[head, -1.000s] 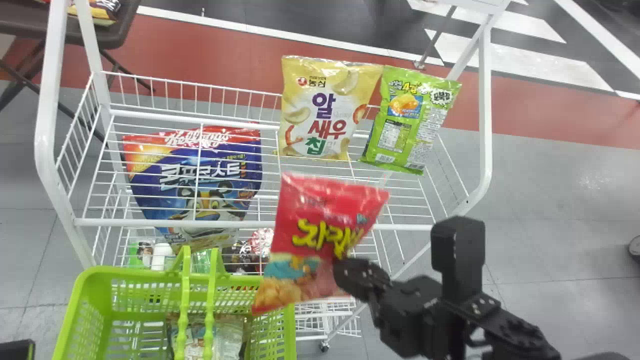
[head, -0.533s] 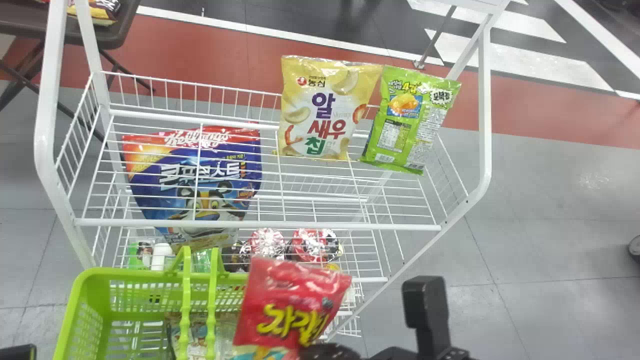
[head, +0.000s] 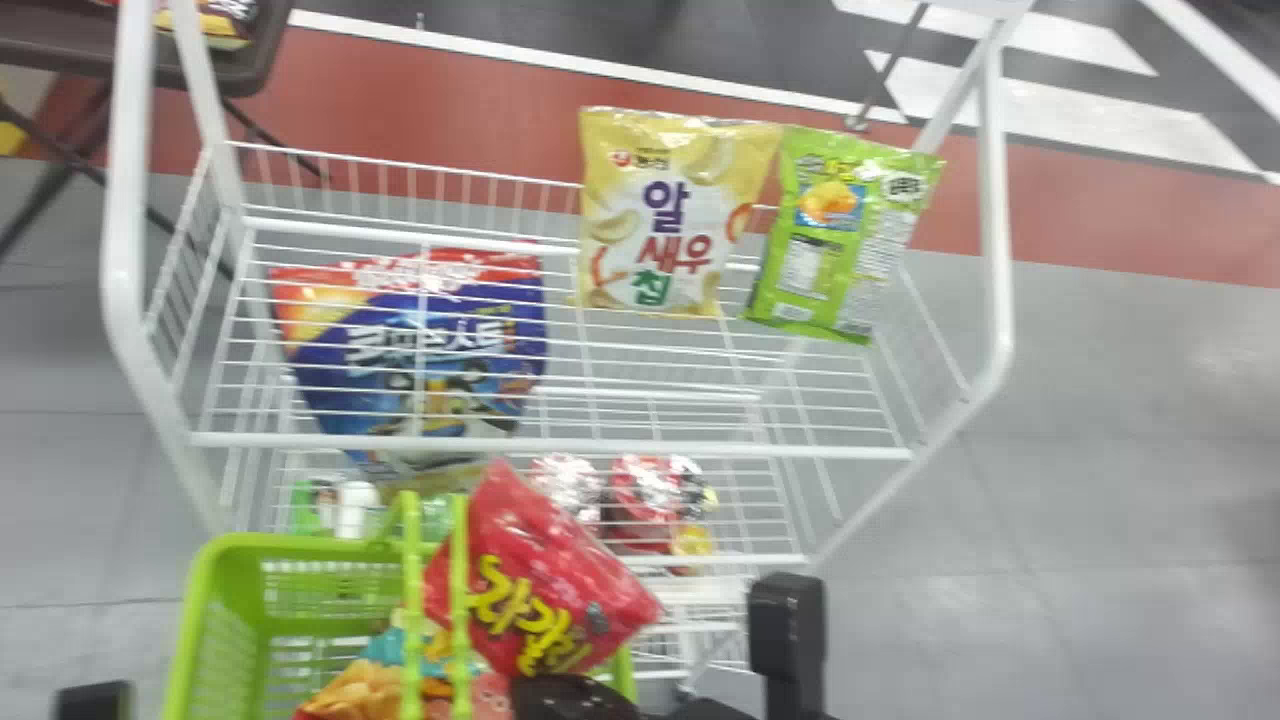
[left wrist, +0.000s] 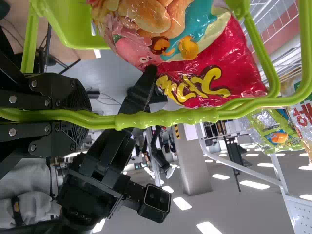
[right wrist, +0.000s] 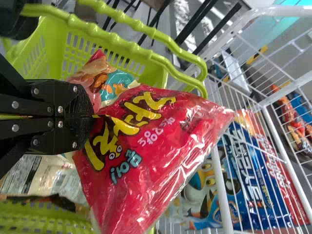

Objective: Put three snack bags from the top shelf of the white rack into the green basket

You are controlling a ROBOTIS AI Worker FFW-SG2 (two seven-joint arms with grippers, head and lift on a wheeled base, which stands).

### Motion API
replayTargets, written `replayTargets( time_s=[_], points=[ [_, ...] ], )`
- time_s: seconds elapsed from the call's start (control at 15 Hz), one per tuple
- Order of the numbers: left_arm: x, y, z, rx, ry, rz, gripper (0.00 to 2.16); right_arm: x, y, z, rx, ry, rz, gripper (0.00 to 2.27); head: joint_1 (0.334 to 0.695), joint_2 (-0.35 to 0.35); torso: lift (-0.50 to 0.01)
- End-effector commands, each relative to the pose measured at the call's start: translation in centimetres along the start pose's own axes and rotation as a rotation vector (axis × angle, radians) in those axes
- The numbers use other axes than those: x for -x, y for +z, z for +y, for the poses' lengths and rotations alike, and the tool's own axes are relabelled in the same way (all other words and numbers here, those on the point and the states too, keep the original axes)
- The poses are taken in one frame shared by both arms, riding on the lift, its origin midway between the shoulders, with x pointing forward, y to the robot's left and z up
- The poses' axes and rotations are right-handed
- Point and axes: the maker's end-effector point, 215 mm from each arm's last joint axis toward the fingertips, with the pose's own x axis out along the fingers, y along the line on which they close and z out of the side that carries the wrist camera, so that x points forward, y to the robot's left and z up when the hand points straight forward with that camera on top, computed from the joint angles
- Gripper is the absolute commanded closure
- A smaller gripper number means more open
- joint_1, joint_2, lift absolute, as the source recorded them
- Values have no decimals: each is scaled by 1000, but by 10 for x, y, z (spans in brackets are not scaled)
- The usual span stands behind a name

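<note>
1. Head view. One red bag (head: 590,570): we are finding it over the green basket (head: 200,610), beside and behind the basket handles (head: 411,620), with the right gripper (head: 545,685) pinching it. One yellow bag (head: 670,260), one green bag (head: 870,240): both are resting at the back of the white rack (head: 550,442), on its top shelf. Step in hand: we are judging it to be the drop-off; the next move is calling for lowering the bag clear of the handles, then letting go.

2. Left wrist view. One left gripper (left wrist: 90,118): we are seeing its fingers barely parted, clasping the handles. The red bag is hanging inside their loop.

3. Right wrist view. Right gripper: we are seeing its fingers pressed together on the red bag. One pale packet (right wrist: 48,175): it is lying in the basket; we are counting it, presumably, among the three.
</note>
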Motion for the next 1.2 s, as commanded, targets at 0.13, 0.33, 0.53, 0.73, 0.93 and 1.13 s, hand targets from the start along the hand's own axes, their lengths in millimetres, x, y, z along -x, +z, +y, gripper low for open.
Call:
replayTargets(
  time_s=[0.13, 0.33, 0.53, 0.73, 0.93, 1.13],
  points=[
    [1, 0, -1, 0, -4, -1, 2145, -18, -54, -9, -51, -15, 149, 2196, 695, -197, 0],
    [-2, -1, -1, -3, -2, 4, 2145, -20, -74, -19, -77, -45, 226, 2155, 695, -199, 0],
    [-3, -1, -3, -9, -2, 9, 2145, -20, -69, -36, -73, -76, 240, 370, 695, -230, 0],
    [-2, -1, -4, -12, -1, 7, 2145, -17, -33, -60, -35, -133, 127, 6, 695, -277, 0],
    [-2, -1, -4, -15, 3, 6, 2145, -8, -13, -67, -32, -140, 68, 56, 695, -317, 0],
    [-2, -1, -3, -16, 10, 8, 2145, 10, 45, -65, 50, -156, -107, 56, 695, -331, 0]
  ],
)
